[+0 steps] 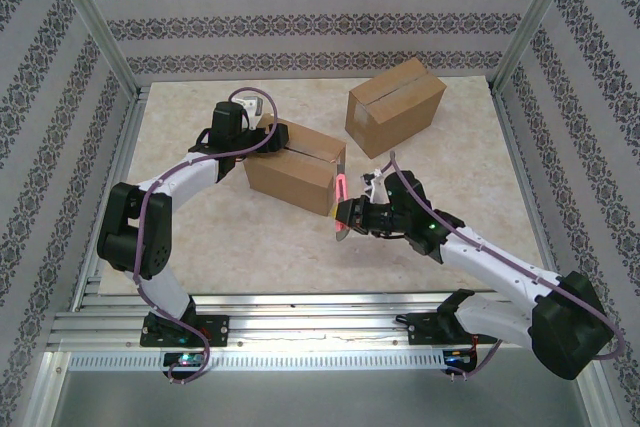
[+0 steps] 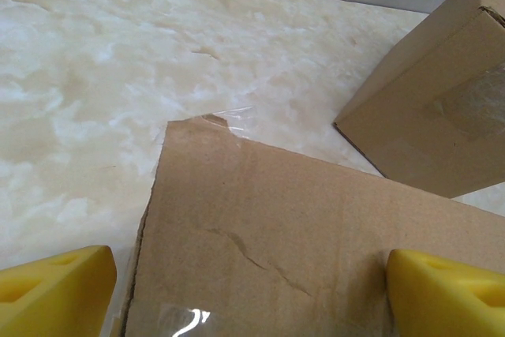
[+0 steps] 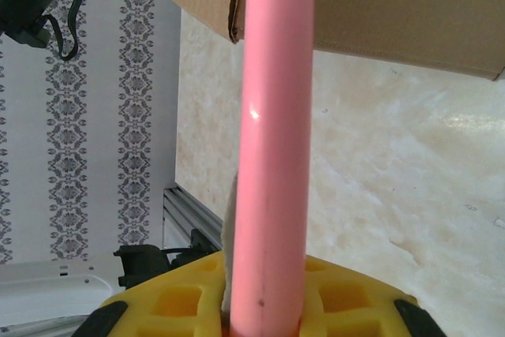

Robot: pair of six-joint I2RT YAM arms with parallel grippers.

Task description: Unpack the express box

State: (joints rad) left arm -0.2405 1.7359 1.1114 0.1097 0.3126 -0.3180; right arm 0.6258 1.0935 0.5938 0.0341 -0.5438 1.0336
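While left tool (image 1: 268, 137) gapes wide over near box (image 1: 300, 172), right tool (image 1: 345, 215) clamps pink box cutter.

A cream, marble-patterned table top (image 1: 230, 237) is lying at the middle of the enclosure, taking soft, even light and giving back a faint sheen. Behind the table top's far edge a back wall (image 1: 300, 17) is standing, papered in pale stripes and dark floral bands. Matching side walls (image 1: 40, 147) are flanking the table top on its left and right. Silver metal posts (image 1: 97, 22) are rising at an outward slant from the table top's two far corners. Slotted aluminium rails (image 1: 320, 319) are running along the table top's near edge, glaring white under the light, and a plain grey surface (image 1: 320, 402) is lying just nearer than those.
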